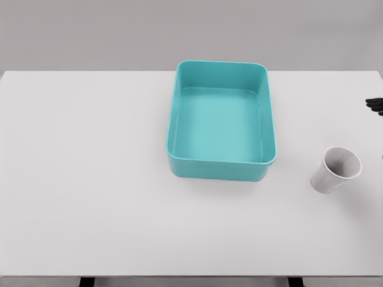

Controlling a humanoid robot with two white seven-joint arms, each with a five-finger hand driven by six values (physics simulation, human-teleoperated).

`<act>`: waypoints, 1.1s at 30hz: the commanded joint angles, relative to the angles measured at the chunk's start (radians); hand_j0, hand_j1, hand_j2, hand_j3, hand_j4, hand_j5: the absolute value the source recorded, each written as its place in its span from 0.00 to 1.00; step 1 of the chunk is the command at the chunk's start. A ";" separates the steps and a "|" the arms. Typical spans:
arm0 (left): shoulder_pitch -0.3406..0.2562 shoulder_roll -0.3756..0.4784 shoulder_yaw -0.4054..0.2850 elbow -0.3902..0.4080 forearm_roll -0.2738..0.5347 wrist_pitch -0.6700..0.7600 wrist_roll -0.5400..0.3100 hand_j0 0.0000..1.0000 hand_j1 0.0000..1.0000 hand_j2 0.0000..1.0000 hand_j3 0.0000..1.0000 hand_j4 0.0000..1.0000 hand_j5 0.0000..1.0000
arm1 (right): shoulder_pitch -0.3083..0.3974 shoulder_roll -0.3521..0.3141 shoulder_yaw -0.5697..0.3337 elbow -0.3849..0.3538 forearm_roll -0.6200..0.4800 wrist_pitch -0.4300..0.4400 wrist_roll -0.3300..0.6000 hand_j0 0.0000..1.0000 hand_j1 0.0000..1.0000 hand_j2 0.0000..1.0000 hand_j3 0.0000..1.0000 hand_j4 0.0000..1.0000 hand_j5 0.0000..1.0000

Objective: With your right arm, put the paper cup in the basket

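Cup [336, 170] sits near table's [90, 179] right edge, apart from basket [221, 122] (mid-back), right hand [376, 106] barely showing, grip state can't tell, so approach cup from side w/ fingers spread.

body: right hand [375, 106] | colour: black | visible: fingertips only, at frame edge

one teal basket [179, 107], one white paper cup [335, 170], one table [90, 179]
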 commanded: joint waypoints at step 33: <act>0.000 0.000 0.000 0.000 0.000 -0.001 0.000 1.00 1.00 1.00 1.00 1.00 1.00 | 0.009 0.052 0.157 0.036 -0.008 -0.137 0.000 1.00 1.00 1.00 1.00 1.00 1.00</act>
